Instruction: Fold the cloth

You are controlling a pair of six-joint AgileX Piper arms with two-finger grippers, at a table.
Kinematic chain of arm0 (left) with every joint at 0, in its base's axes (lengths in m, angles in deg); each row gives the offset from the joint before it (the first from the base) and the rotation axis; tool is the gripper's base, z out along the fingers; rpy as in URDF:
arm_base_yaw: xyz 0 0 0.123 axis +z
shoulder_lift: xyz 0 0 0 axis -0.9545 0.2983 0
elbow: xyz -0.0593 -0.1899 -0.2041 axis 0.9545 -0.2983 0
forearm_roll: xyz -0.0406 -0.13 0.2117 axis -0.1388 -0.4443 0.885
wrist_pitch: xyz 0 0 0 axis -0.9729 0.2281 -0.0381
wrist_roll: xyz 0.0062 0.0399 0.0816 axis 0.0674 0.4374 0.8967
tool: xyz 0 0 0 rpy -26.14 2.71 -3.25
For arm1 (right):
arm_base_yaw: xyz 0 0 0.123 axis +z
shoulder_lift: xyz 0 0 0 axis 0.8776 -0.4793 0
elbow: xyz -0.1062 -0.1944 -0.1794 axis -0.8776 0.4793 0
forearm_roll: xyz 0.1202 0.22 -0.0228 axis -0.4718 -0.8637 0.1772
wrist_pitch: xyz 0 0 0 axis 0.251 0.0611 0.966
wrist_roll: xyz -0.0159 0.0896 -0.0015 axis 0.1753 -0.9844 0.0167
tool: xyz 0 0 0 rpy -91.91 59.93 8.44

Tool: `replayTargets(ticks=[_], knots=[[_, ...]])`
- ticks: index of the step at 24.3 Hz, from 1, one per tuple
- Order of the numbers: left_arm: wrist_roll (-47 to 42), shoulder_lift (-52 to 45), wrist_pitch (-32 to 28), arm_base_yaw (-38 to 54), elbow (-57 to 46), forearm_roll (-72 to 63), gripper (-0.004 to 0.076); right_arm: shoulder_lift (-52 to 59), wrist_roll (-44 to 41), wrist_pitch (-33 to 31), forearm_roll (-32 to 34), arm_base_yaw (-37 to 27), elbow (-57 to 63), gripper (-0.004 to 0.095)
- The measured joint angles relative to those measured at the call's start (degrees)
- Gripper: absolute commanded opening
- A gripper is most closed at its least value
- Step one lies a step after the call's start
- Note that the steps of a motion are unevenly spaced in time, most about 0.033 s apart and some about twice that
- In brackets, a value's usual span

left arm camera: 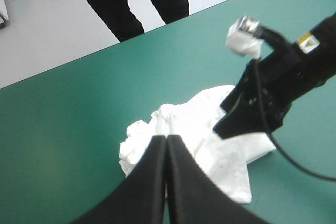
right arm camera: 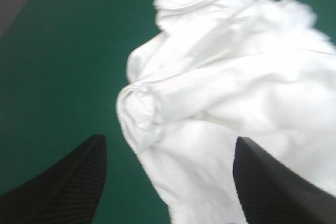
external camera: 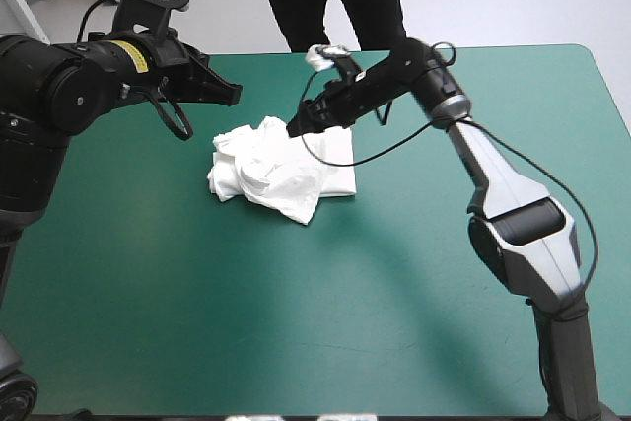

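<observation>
The white T-shirt (external camera: 281,170) lies as a crumpled, partly folded heap on the teal-green cover, a little behind the table's middle. My right gripper (external camera: 296,127) hangs low over its far edge, open, and in the right wrist view the T-shirt (right arm camera: 226,87) fills the space ahead of and between the spread fingers of the gripper (right arm camera: 169,141). My left gripper (external camera: 232,94) is raised to the left of the heap, shut and holding nothing. In the left wrist view its gripper (left arm camera: 167,139) points at the T-shirt (left arm camera: 178,121), with the right gripper (left arm camera: 231,121) beyond.
The table's far edge (external camera: 246,54) runs a short way behind the T-shirt. Teal-green cover (external camera: 296,322) stretches wide between the heap and the near edge, and also to its right.
</observation>
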Motion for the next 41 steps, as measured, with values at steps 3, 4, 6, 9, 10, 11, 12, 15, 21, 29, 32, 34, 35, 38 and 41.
replayTargets(ticks=[3,4,6,9,10,11,12,15,21,29,32,34,35,38,41], knots=[[0.0,-0.7,0.0,0.0,0.0,0.0,-0.0009,4.1,-2.8,-0.1,4.7,-5.8,0.3,0.0648],[0.0,-1.0,0.0,0.0,0.0,0.0,-0.0009,5.9,-3.6,-0.1,5.8,-9.1,1.5,0.0648],[0.0,-1.1,0.0,0.0,0.0,0.0,-0.0009,7.3,-4.2,-0.1,6.0,-13.0,4.9,0.0648],[0.0,-1.1,0.0,0.0,0.0,0.1,-0.0009,6.7,-3.7,0.0,6.0,-14.5,12.6,0.0648],[0.0,-1.1,0.0,0.0,0.0,0.2,-0.0009,6.0,-3.0,0.2,4.9,-14.4,14.5,0.0648],[0.0,-1.1,0.0,0.0,0.0,0.2,-0.0009,4.8,-2.2,0.5,3.8,-13.9,15.7,0.0648],[0.0,-1.1,0.0,0.0,0.0,0.2,-0.0009,3.6,-1.6,1.0,3.1,-13.4,16.0,0.0648],[0.0,-1.1,0.0,0.0,0.0,0.4,-0.0009,0.3,0.0,3.1,0.5,-11.3,16.2,0.0648],[0.0,-1.1,0.0,0.0,0.0,0.3,-0.0009,-1.9,0.9,5.3,-1.3,-8.8,16.2,0.0648],[-0.4,-1.1,0.0,0.0,0.0,-0.2,-0.0009,-5.0,1.2,6.3,-2.3,-6.2,16.1,0.0285],[-0.5,-1.1,0.0,0.0,0.0,-0.5,-0.0009,-5.5,1.3,6.6,-1.9,-6.0,16.1,0.0041],[-0.5,-1.1,0.0,0.0,0.0,-0.7,-0.0009,-5.8,1.3,6.6,-1.6,-6.0,16.1,-0.0009],[-0.5,-1.1,0.0,0.0,0.0,-0.8,-0.0009,-5.9,1.3,6.7,-1.4,-6.0,16.1,-0.001],[-0.5,-1.1,0.0,0.0,0.0,-1.1,-0.0009,-5.9,0.9,6.6,-0.1,-6.0,15.8,-0.0009],[-0.5,-1.1,0.0,0.0,0.0,-1.4,-0.0009,-5.5,-2.8,4.9,5.2,-5.8,15.0,-0.0009]])
